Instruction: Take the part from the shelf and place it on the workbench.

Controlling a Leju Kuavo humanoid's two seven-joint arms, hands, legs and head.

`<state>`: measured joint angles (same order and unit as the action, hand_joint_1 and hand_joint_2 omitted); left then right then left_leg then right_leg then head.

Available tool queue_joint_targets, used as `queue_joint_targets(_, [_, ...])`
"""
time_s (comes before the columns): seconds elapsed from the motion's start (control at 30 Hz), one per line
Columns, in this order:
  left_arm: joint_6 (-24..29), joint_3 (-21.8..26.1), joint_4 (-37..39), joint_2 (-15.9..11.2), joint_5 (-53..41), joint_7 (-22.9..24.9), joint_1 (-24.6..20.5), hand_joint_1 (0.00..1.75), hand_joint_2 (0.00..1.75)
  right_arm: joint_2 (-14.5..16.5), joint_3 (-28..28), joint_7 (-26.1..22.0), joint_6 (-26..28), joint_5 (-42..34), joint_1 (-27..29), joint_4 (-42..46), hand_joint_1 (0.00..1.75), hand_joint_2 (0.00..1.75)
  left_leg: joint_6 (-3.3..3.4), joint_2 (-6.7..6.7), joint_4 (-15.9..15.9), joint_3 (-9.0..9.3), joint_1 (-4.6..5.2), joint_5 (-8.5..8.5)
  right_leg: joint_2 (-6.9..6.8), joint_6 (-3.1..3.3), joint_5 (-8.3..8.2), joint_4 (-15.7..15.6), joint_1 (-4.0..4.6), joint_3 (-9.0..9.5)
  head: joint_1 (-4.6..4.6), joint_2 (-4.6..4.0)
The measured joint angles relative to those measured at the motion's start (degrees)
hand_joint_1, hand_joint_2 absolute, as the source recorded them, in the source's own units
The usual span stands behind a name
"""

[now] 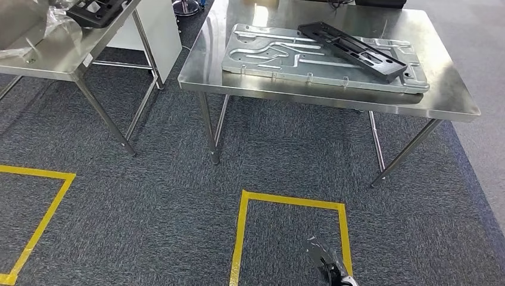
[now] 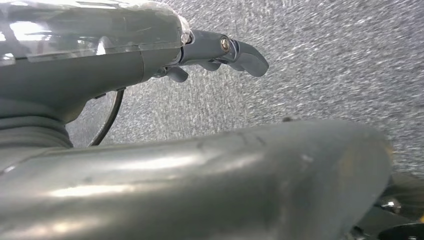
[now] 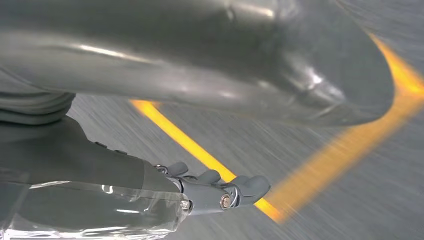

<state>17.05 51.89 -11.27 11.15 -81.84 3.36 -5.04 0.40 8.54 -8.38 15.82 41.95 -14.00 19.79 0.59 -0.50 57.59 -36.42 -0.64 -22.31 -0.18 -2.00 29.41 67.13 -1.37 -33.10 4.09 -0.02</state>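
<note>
A long black part [image 1: 354, 50] lies slantwise on a grey metal plate [image 1: 268, 59] on the steel workbench [image 1: 452, 98] ahead. A second black part [image 1: 98, 11] rests on the steel table [image 1: 53, 56] at the far left. My right hand [image 1: 330, 268] hangs low at the bottom edge, far below the bench. In the right wrist view my right hand [image 3: 210, 192] has its fingers stretched out over the carpet and holds nothing. My left hand [image 2: 210, 50] likewise hangs over the grey carpet with its fingers out, nothing in them.
Yellow tape marks a square [image 1: 292, 202] on the grey carpet in front of the workbench, and another square [image 1: 44, 202] lies to the left. Thin table legs [image 1: 211, 128] stand between the two tables. Crumpled clear plastic [image 1: 53, 18] sits on the left table.
</note>
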Motion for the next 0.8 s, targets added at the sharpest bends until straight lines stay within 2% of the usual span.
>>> queue_joint_targets(0.03, [0.04,0.00,0.01,0.03,-0.04,0.02,-0.05,0.00,0.00,0.14,1.10,1.27,-0.67,-0.67,0.42,-0.75,0.00,0.00,-0.28,-0.09,0.19,-0.45,0.06,0.44,0.14,0.32,0.41,-4.40,0.15,3.13,0.01,0.00])
queue_joint_targets(0.07, [0.08,0.00,0.01,0.05,-0.08,0.02,-0.09,0.00,0.00,0.27,2.13,1.98,-1.02,-1.09,0.83,-1.43,0.00,0.00,-0.63,-0.13,0.29,-0.69,0.11,0.89,0.28,0.63,1.16,-7.81,0.36,5.37,0.02,0.00])
queue_joint_targets(0.1, [0.10,0.00,0.01,0.08,-0.11,0.03,-0.13,0.00,0.00,0.37,2.94,2.24,-1.18,-1.28,1.18,-1.97,0.00,0.00,-1.02,-0.11,0.24,-0.79,0.09,1.37,0.37,0.96,1.89,-9.80,0.61,6.50,0.04,0.00])
queue_joint_targets(0.17, [0.11,0.00,0.01,0.09,-0.13,0.08,-0.09,0.00,0.00,0.60,4.12,3.29,-1.79,-1.72,1.75,-3.04,0.00,0.00,-1.85,-0.03,-0.14,-0.93,0.01,2.31,0.24,1.69,1.15,-10.46,0.79,6.06,0.05,0.00])
queue_joint_targets(0.2, [0.11,0.00,0.01,0.09,-0.16,0.12,-0.08,0.00,0.00,0.71,4.66,4.46,-2.33,-2.16,1.97,-3.54,0.00,0.00,-2.17,0.01,0.12,-1.28,-0.08,1.80,0.11,2.17,0.45,-10.55,0.73,5.49,0.06,0.00])
queue_joint_targets(0.23, [0.10,0.00,0.02,0.08,-0.24,0.17,-0.06,0.00,0.00,0.82,5.33,6.27,-3.06,-2.90,2.26,-4.03,0.00,0.00,-2.45,0.06,1.31,-1.86,-0.12,0.04,-0.05,2.61,-0.35,-10.71,0.63,4.78,0.05,0.00])
queue_joint_targets(0.27, [0.09,0.00,0.02,0.08,-0.36,0.23,-0.06,0.00,0.00,0.97,6.22,8.59,-3.85,-3.90,2.70,-4.56,0.00,0.00,-2.67,0.12,3.64,-2.62,-0.21,-2.79,-0.26,2.96,-1.13,-10.80,0.54,3.98,0.06,0.00])
queue_joint_targets(0.33, [0.07,0.00,0.02,0.07,-0.63,0.28,-0.04,0.00,0.00,1.22,8.44,12.98,-5.11,-5.94,4.41,-5.57,0.00,0.00,-3.13,0.16,11.06,-4.14,-0.25,-9.00,-0.71,3.29,-2.50,-10.70,0.76,2.25,0.07,0.00])
queue_joint_targets(0.37, [0.07,0.00,0.02,0.07,-0.72,0.29,-0.02,0.00,0.00,1.39,9.57,14.52,-5.50,-6.74,5.53,-6.04,0.00,0.00,-3.30,0.16,14.45,-4.38,-0.25,-10.37,-1.00,3.32,-3.15,-10.56,0.90,1.32,0.07,0.00])
queue_joint_targets(0.4, [0.07,0.00,0.02,0.07,-0.80,0.29,-0.02,0.00,0.00,1.59,10.55,15.44,-5.70,-7.30,6.63,-6.41,0.00,0.00,-3.35,0.16,16.55,-3.94,-0.25,-10.31,-1.26,3.33,-3.80,-10.38,1.05,0.31,0.07,0.00])
queue_joint_targets(0.43, [0.07,0.00,0.02,0.06,-0.86,0.29,-0.02,0.00,0.00,1.87,11.44,16.03,-5.81,-7.77,7.59,-6.74,0.00,0.00,-3.24,0.16,16.56,-2.53,-0.22,-9.05,-1.44,3.32,-4.43,-10.15,1.18,-0.77,0.07,0.00])
queue_joint_targets(0.47, [0.07,-0.01,0.02,0.04,-0.94,0.29,-0.04,0.00,0.00,2.15,12.21,16.44,-5.83,-8.14,8.29,-6.99,0.00,0.00,-2.97,0.17,14.54,-0.14,-0.13,-7.57,-1.50,3.30,-5.07,-9.95,1.29,-1.81,0.07,0.00])
queue_joint_targets(0.5, [0.07,-0.02,0.00,-0.03,-1.03,0.30,-0.12,0.00,0.00,2.56,12.89,16.67,-5.76,-8.42,8.73,-7.17,0.00,0.00,-2.48,0.18,10.75,3.33,0.03,-6.87,-1.48,3.25,-5.71,-9.75,1.35,-2.64,0.08,0.00])
queue_joint_targets(0.53, [0.07,-0.05,-0.02,-0.11,-1.12,0.32,-0.24,0.00,0.00,2.95,13.45,16.72,-5.60,-8.61,9.04,-7.29,0.00,0.00,-1.93,0.22,5.84,7.26,0.32,-7.10,-1.38,3.11,-6.28,-9.56,1.45,-3.26,0.07,0.00])
queue_joint_targets(0.57, [0.06,-0.09,-0.03,-0.19,-1.27,0.34,-0.42,0.00,0.00,3.30,13.87,16.59,-5.34,-8.70,9.23,-7.37,0.00,0.00,-1.37,0.26,1.59,10.41,0.60,-7.97,-1.33,2.87,-6.86,-9.45,1.46,-3.60,0.07,0.00])
queue_joint_targets(0.6, [0.05,-0.13,-0.05,-0.26,-1.39,0.36,-0.58,0.00,0.00,3.63,14.23,16.32,-5.08,-8.71,9.35,-7.44,0.00,0.00,-0.82,0.30,-1.47,12.52,0.90,-8.84,-1.32,2.57,-7.45,-9.43,1.39,-3.73,0.07,0.00])
queue_joint_targets(0.63, [0.04,-0.16,-0.05,-0.27,-1.51,0.37,-0.67,0.00,0.00,3.84,14.51,15.92,-4.82,-8.68,9.44,-7.50,0.00,0.00,-0.36,0.33,-3.05,13.31,1.13,-9.16,-1.33,2.22,-8.05,-9.56,1.32,-3.82,0.06,0.00])
queue_joint_targets(0.67, [0.02,-0.19,-0.03,-0.26,-1.62,0.38,-0.67,0.00,0.00,4.00,14.75,15.45,-4.63,-8.57,9.56,-7.60,0.00,0.00,0.10,0.38,-3.43,13.05,1.09,-8.72,-1.34,1.86,-8.61,-9.73,1.22,-3.90,0.06,0.00])
queue_joint_targets(0.7, [0.01,-0.20,-0.02,-0.25,-1.67,0.42,-0.65,0.00,0.00,4.09,14.96,14.93,-4.53,-8.41,9.63,-7.68,0.00,0.00,0.56,0.50,-3.63,12.60,1.03,-7.99,-1.14,1.54,-8.35,-9.62,1.09,-4.11,0.06,0.00])
queue_joint_targets(0.73, [0.01,-0.21,0.00,-0.26,-1.72,0.46,-0.63,0.00,0.00,4.17,15.12,14.48,-4.48,-8.25,9.70,-7.74,0.00,0.00,1.00,0.64,-3.83,12.00,0.87,-7.14,-0.89,1.27,-6.82,-8.74,1.02,-4.53,0.05,0.00])
queue_joint_targets(0.77, [-0.02,-0.23,0.02,-0.27,-1.79,0.51,-0.62,0.00,0.00,4.20,15.27,14.12,-4.51,-8.08,9.80,-7.80,0.00,0.00,1.32,0.77,-4.02,11.17,0.71,-6.20,-0.62,0.99,-4.08,-6.70,0.92,-5.17,0.05,0.00])
queue_joint_targets(0.8, [-0.04,-0.26,0.02,-0.28,-1.89,0.55,-0.66,0.00,0.00,4.22,15.40,13.83,-4.62,-7.97,9.81,-7.84,0.00,0.00,1.52,0.85,-4.02,10.19,0.69,-5.38,-0.38,0.74,-0.62,-3.61,0.75,-5.92,0.05,0.00])
